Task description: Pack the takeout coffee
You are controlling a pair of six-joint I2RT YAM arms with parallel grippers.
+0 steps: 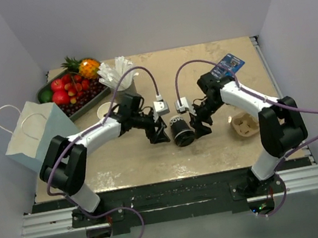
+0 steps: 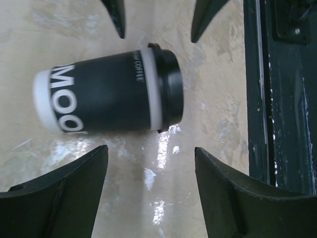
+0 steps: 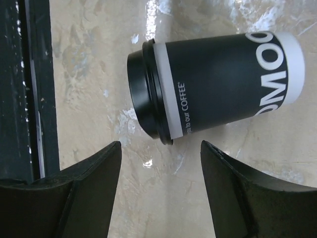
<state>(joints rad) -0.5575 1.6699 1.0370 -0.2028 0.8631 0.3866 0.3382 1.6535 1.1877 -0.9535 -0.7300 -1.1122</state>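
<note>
The takeout coffee [image 1: 181, 131] is a dark cup with white lettering and a black lid. It lies on its side on the table, lid toward the near edge. It shows in the left wrist view [image 2: 109, 94] and in the right wrist view [image 3: 218, 84]. My left gripper [image 1: 160, 134] is open and empty, just left of the cup. My right gripper [image 1: 201, 126] is open and empty, just right of it. Neither touches the cup. In the left wrist view the right gripper's fingertips [image 2: 119, 20] show beyond the cup.
A light blue paper bag [image 1: 35, 133] stands at the left edge. A tray of fruit [image 1: 71, 91] and a cup of white sticks [image 1: 119, 76] are at the back left. A cardboard cup carrier [image 1: 245, 124] lies right. The dark table rail [image 2: 280, 94] runs near.
</note>
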